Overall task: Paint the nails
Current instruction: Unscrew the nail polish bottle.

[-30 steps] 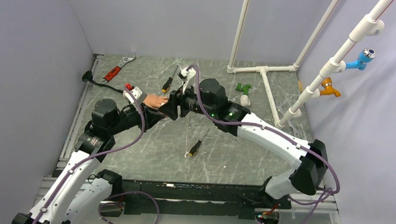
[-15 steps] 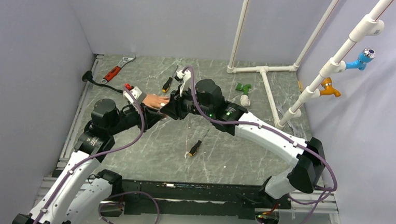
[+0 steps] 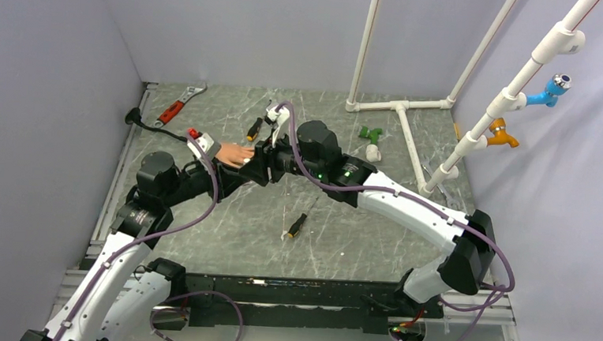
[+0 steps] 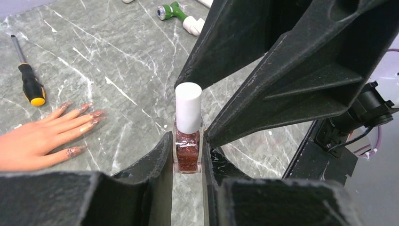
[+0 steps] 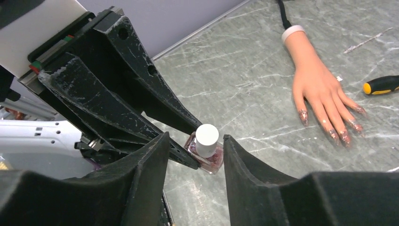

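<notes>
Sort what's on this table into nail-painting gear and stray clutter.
For the job: mannequin hand; nails; polish bottle, white-capped.
Lying about: screwdriver beside the hand; second screwdriver; red-handled wrench; green fitting; white pipe frame.

Glossy glass bottle [image 4: 187,157] with matt plastic cap [image 4: 188,107]; scuffed, matt plastic fingers [image 4: 157,165] of left gripper [image 4: 187,141]; smooth rubbery hand [image 5: 316,84], glittery nails [image 5: 346,137]; polished veined tabletop [image 4: 94,61].
</notes>
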